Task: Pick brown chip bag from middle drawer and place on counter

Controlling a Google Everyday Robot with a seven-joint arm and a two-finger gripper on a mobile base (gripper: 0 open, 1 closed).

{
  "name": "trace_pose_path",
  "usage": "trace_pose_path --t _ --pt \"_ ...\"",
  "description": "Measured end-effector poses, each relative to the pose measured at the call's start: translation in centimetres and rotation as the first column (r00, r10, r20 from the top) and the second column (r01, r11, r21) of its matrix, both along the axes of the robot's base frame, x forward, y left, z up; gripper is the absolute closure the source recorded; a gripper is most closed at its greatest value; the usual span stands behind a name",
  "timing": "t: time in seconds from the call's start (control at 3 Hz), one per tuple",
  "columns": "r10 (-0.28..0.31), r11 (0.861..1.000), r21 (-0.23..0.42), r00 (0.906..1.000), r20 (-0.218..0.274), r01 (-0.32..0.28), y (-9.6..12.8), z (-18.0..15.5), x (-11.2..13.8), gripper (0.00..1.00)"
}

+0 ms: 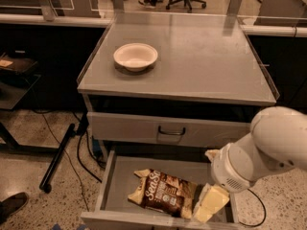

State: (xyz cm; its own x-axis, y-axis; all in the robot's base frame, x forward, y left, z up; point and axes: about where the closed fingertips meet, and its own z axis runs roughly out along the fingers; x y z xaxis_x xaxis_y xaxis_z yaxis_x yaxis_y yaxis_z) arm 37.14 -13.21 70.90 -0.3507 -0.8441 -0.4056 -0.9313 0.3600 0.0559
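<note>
Snack first: the brown chip bag [163, 195] is lying flat and face up on the floor of the middle drawer [122, 176], about midway across and close to the front wall. That is leaving its whole top side free to be reached from above. The drawer is standing pulled out, so only the arm is hanging over the bag.

The bag is showing dark brown and crinkly, with cream ends, white script lettering and small round badges. It is looking light and soft, and I am judging it likely to buckle under a squeeze.

The gripper [209, 206] is hanging low inside the drawer, just beside the bag's right end and perhaps touching it. I am judging that it is lining up for the grasp. It is spread apart.

The white arm [268, 147] is reaching in from the right. Above, the upper drawer front [171, 130] with its dark handle is sitting closed. On top, the counter [206, 61] is carrying a white bowl [135, 56] on its left part, and the grey surface to the bowl's right is offering a spot for the bag.
</note>
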Motion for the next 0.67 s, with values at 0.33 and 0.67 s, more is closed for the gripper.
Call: trace_pose_path --t 0.33,0.67 --pt "-0.013 1.000 0.019 0.9966 -0.081 0.015 2.2 -5.3 -1.0 0.00" --pt "-0.005 1.000 0.010 0.9909 -0.134 0.007 4.6 -10.7 0.1 0.00"
